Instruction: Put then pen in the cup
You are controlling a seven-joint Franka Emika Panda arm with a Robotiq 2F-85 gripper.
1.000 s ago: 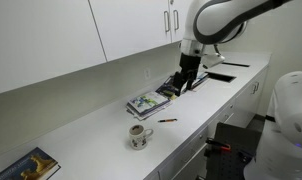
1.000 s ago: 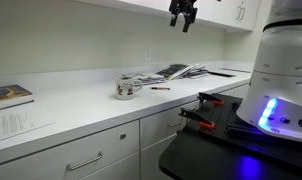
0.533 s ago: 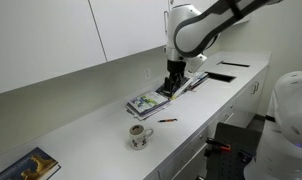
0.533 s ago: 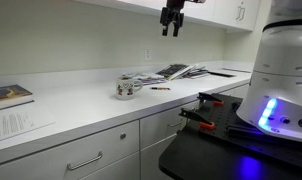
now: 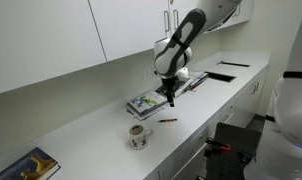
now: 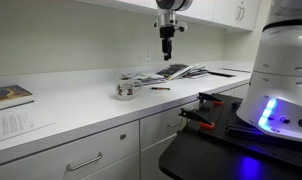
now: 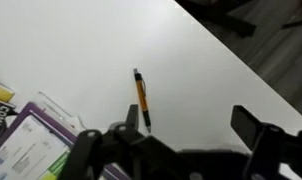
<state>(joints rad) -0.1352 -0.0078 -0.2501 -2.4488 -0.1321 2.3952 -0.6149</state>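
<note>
Orange-brown thin pen (image 7: 141,100) lies on white countertop (image 5: 91,135) near squat patterned white mug (image 5: 139,136); black gripper (image 5: 171,99) hovers above, jaws apart.

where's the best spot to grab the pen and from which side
Take the pen at mid-shaft, coming straight down from above with the jaws across its thin width. It lies flat on the white counter, too low for a side approach, with free space along both long sides.

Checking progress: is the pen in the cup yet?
Out. The pen lies flat on the counter, apart from the cup.
</note>
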